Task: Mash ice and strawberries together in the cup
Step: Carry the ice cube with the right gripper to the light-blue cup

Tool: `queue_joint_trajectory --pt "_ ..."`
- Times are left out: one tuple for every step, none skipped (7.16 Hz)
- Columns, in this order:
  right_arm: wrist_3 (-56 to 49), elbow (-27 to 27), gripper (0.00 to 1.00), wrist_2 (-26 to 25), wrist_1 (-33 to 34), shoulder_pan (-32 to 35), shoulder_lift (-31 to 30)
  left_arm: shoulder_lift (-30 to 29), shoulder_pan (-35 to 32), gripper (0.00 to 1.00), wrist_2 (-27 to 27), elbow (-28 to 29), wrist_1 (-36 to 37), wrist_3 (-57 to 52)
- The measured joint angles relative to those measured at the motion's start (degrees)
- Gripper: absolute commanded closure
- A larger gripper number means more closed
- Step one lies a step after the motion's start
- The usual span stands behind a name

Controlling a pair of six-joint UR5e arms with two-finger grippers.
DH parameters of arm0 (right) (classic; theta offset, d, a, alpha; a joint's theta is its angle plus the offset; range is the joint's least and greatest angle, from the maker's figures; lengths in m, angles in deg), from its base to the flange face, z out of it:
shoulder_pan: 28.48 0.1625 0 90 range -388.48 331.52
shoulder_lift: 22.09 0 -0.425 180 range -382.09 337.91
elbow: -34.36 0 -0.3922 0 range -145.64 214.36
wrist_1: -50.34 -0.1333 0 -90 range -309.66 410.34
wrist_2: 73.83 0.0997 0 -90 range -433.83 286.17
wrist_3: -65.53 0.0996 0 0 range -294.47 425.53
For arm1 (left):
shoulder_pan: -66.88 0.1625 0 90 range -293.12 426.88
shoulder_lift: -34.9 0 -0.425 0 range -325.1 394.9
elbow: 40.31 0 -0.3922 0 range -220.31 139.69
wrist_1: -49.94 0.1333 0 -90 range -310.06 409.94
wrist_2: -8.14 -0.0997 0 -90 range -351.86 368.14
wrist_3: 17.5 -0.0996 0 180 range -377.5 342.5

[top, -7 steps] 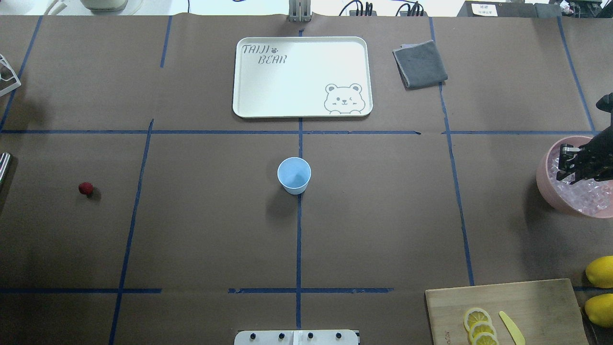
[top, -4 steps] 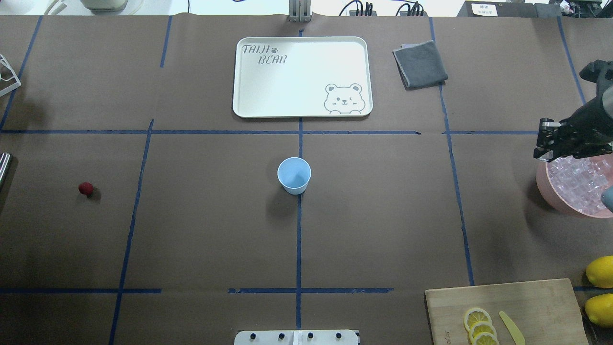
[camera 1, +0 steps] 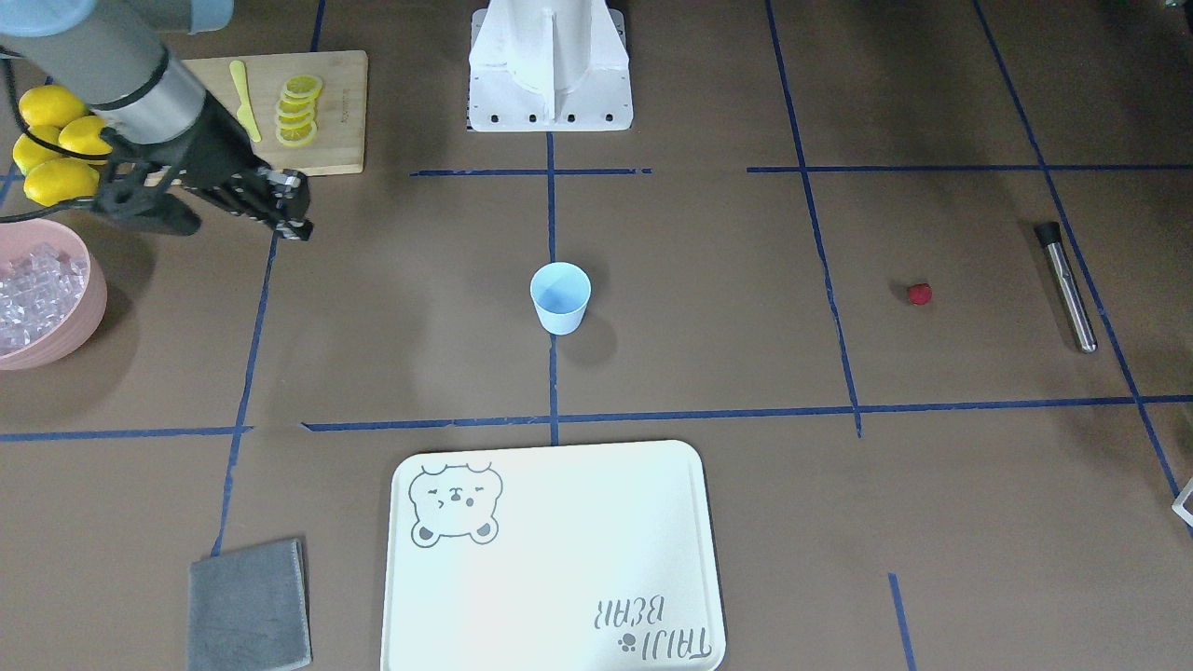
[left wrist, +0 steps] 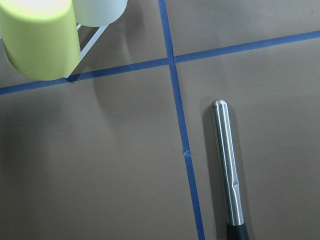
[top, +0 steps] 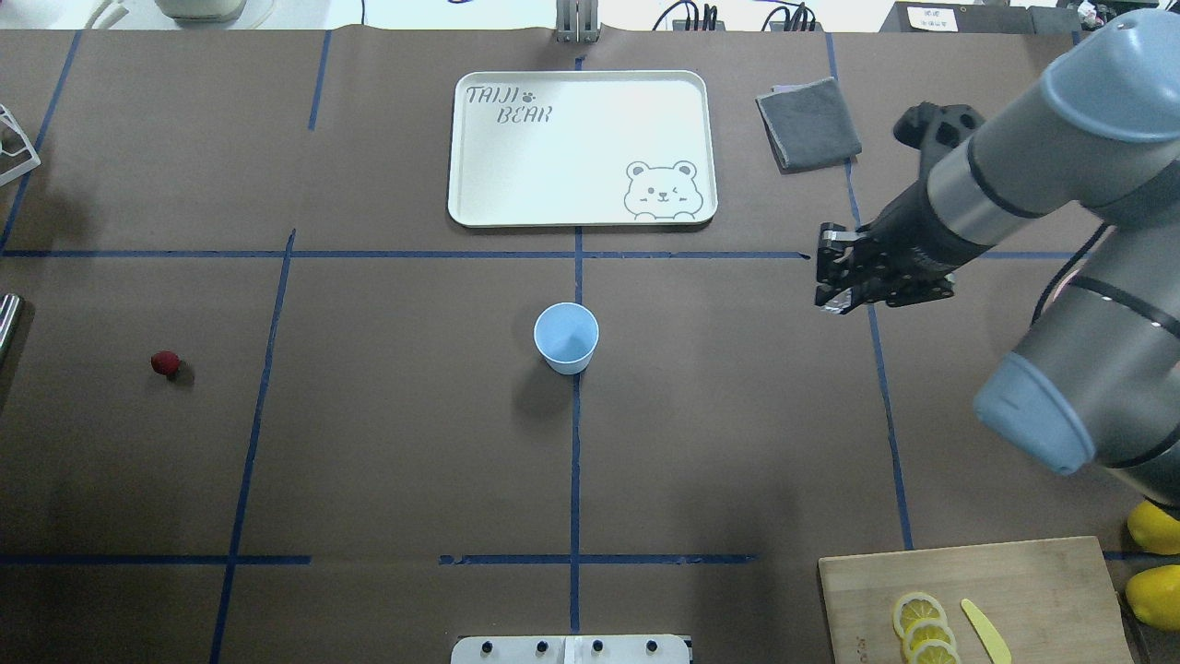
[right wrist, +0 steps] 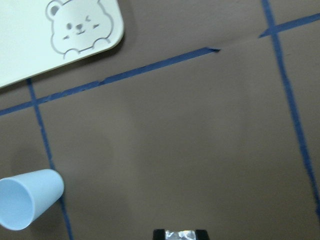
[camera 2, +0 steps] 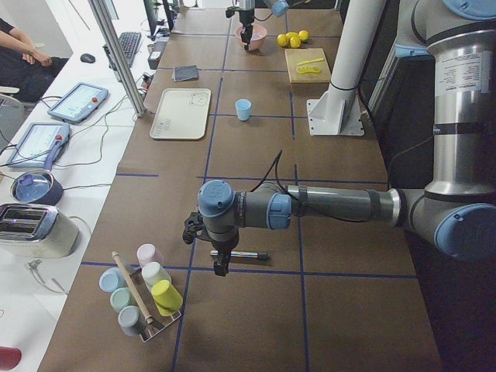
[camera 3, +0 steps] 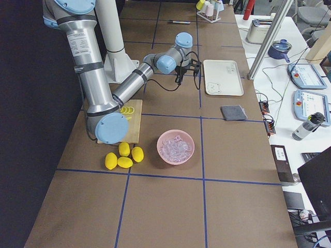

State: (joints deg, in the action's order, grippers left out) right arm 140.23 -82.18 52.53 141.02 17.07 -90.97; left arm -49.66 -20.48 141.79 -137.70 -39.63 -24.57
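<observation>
1. Holding a glassy ice cube [right wrist: 181, 234] between closed fingers, my right gripper [top: 832, 281] hangs above the table, well to the right of the cup [top: 566, 337].
2. The cup stands upright at the table's centre, and the strawberry [top: 165, 362] lies far to its left.
3. More ice [camera 1: 33, 280] fills the pink bowl [camera 1: 98, 291].
4. My left gripper [camera 2: 221, 267] is near the steel muddler [left wrist: 227, 165]; I cannot tell whether it is open or closed.

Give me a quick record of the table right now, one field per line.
cup: upright, empty, table centre
strawberry: on the table, robot's left side, apart from the cup
right gripper: raised, short of the cup, holding an ice cube
left gripper: above the muddler; open or shut unclear
pink bowl: holds ice, robot's far right
</observation>
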Motion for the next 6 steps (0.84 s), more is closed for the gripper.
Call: queue_joint_trajectory --pt "3.0 2.5 0.99 -3.3 -0.2 -4.0 4.8 0.0 0.0 0.00 0.1 0.0 0.0 -0.1" --pt "5.6 6.7 1.00 -6.1 -0.7 -7.0 10.0 0.0 0.0 0.00 0.2 0.0 0.0 -0.2" --pt "7.8 11.6 0.99 -7.9 -2.6 -9.1 14.3 0.1 0.0 0.00 0.5 0.0 0.0 -0.2" --pt "10.8 16.2 0.99 -8.8 -6.9 -10.5 16.7 0.2 0.0 0.00 0.7 -0.2 0.0 -0.2" --pt "14.5 20.5 0.98 -9.3 -12.0 -11.4 18.3 0.4 0.0 0.00 0.8 -0.4 0.0 -0.2" --pt "17.2 23.3 0.96 -9.6 -15.1 -11.9 19.3 0.7 0.0 0.00 0.9 -0.7 0.0 -0.2"
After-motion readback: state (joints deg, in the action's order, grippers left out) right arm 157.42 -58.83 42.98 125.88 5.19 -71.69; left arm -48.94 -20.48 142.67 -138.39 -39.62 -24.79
